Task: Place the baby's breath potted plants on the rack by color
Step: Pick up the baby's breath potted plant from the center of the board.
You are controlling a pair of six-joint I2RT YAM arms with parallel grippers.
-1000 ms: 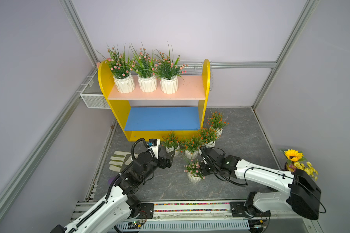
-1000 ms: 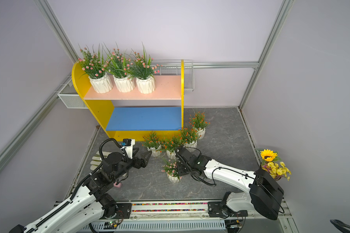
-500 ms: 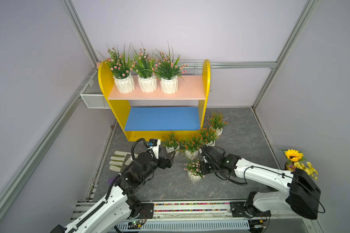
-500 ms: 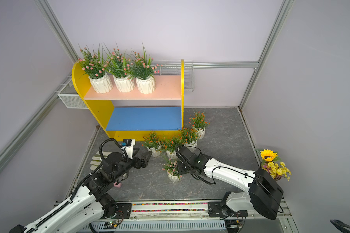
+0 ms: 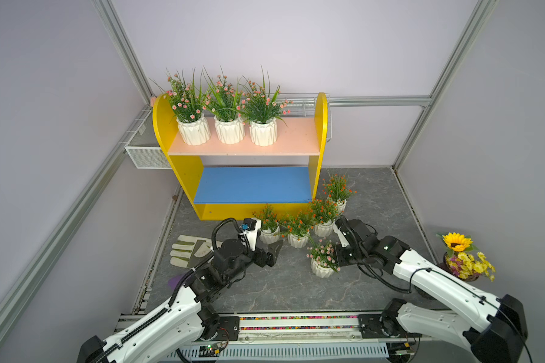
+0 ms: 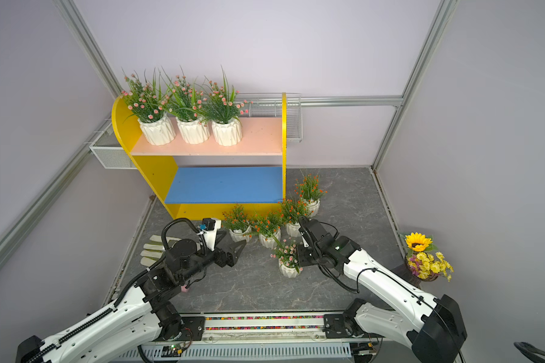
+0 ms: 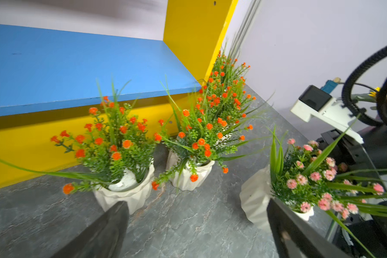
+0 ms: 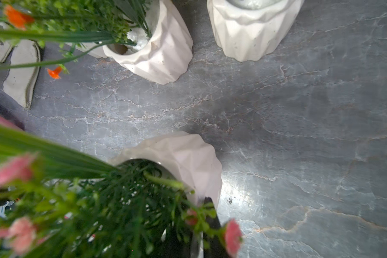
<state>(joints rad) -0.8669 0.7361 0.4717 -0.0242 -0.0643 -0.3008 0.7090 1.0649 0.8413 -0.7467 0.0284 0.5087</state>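
The yellow rack [image 5: 177, 169] stands at the back, with three pink baby's breath potted plants [image 5: 228, 107] on its pink upper board. Its blue lower board [image 5: 252, 185] is bare. Several orange ones [image 5: 296, 224] stand on the floor by the rack's front right corner. A fourth pink plant [image 5: 323, 256] [image 7: 311, 178] sits tilted in front of them. My right gripper [image 5: 339, 261] [image 8: 201, 227] is shut on its white pot's rim [image 8: 183, 156], half hidden by foliage. My left gripper [image 5: 269, 251] [image 7: 197, 223] hangs wide open over bare floor, between an orange plant [image 7: 112, 143] and the pink one.
A work glove [image 5: 189, 248] lies on the grey floor left of my left arm. A sunflower bouquet [image 5: 463, 254] stands at the far right. White wire baskets [image 5: 145, 154] hang on the walls behind the rack. Walls close in on both sides.
My left gripper's jaws have spread wider. My right gripper has closed on the pink plant's pot rim. My right arm has moved to the right with the plant; my left arm hasn't shifted much.
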